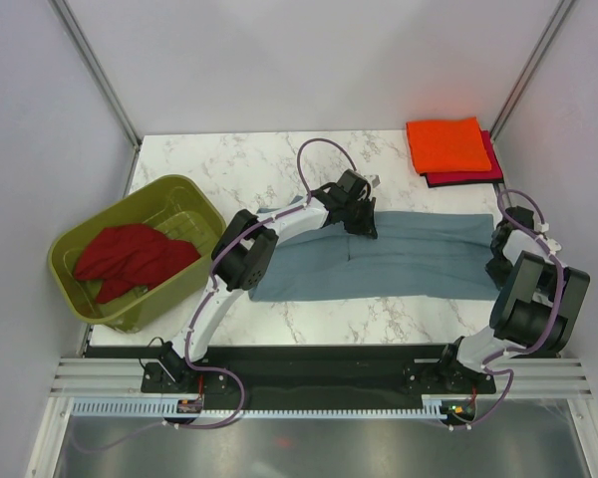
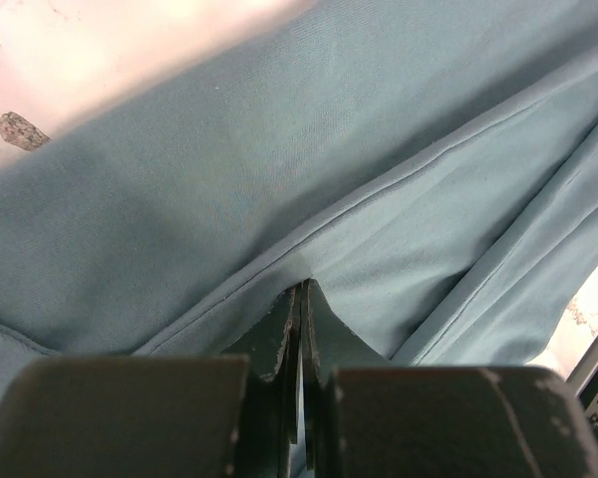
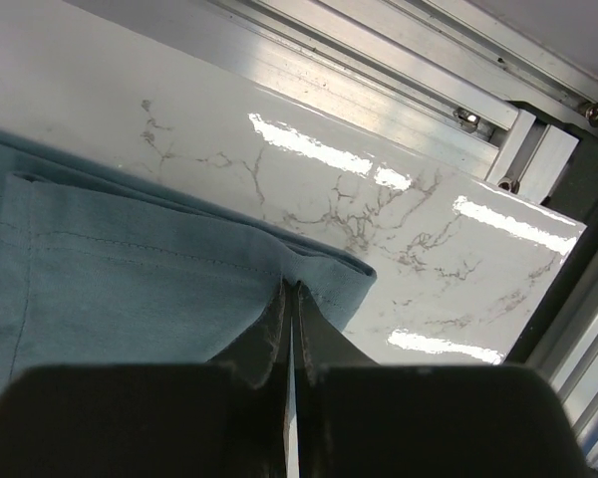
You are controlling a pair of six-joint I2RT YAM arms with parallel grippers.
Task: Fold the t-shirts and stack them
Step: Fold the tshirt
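Fingers on both arms are pressed together on cloth. The left fingers [image 2: 275, 337] pinch a stitched fold of the slate blue-grey t-shirt [image 1: 409, 261], with almost no gap between the tips. In the top view this grip sits inside the shirt's far edge, toward 12 o'clock from its middle. The right fingers [image 3: 265, 339] pinch the hemmed end of the same shirt, right beside bare marble, at the 3 o'clock end of the garment.

That shirt lies flat as a long band across the middle of the bench [image 1: 239, 164], running from 9 to 3 o'clock.

At the bench's 1 o'clock corner, the bright orange t-shirt [image 1: 447, 144] lies folded on top of the magenta-red t-shirt [image 1: 478, 177], whose edge shows along the near and right sides.

At 9 o'clock, the olive-green tub [image 1: 70, 279] sits at the bench's left edge, holding the dark red t-shirt [image 1: 130, 257] in a crumpled heap.
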